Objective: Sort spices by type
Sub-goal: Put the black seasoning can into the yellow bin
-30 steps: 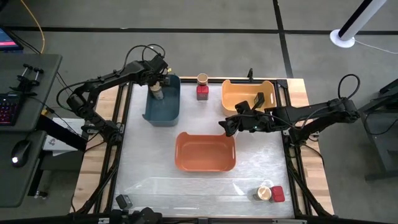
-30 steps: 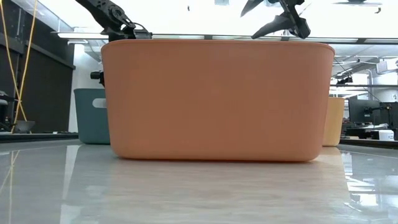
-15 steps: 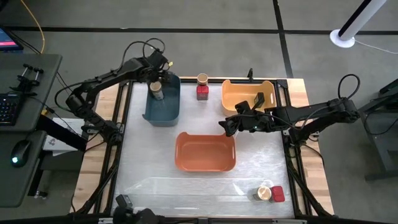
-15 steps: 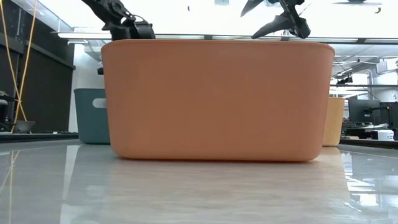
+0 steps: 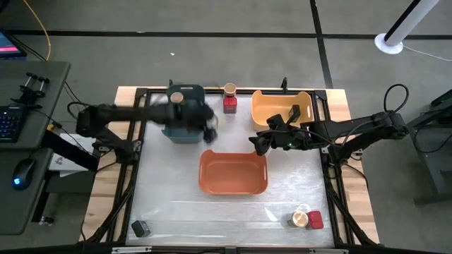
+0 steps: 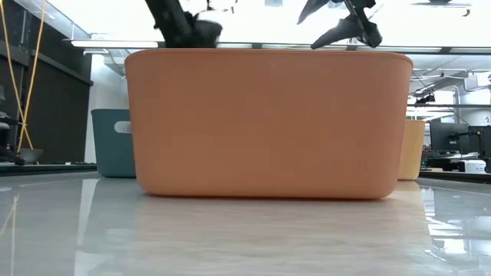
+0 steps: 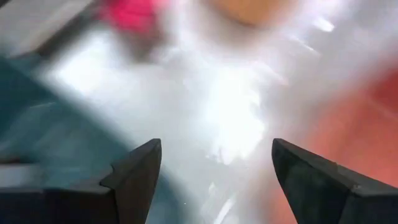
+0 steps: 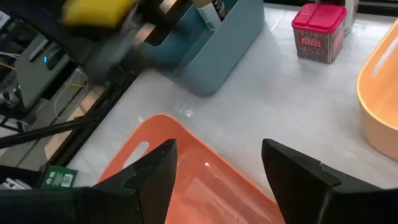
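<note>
Left gripper [image 5: 210, 131] hovering empty, jaws spread, right of blue bin [image 5: 185, 130] holding a tan-lid jar [image 5: 177, 98]. Right gripper [image 5: 258, 143] idling agape over orange bin [image 5: 233, 186]. Red tin [image 5: 229, 105] sitting far-centre.

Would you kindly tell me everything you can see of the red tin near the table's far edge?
The red tin is a small square container with a pinkish-red two-flap lid and a printed label on its side, seen in the right wrist view. It stands upright on the table between the blue bin and the yellow bin, with a tan-lidded jar right behind it. No tool touches it.
</note>
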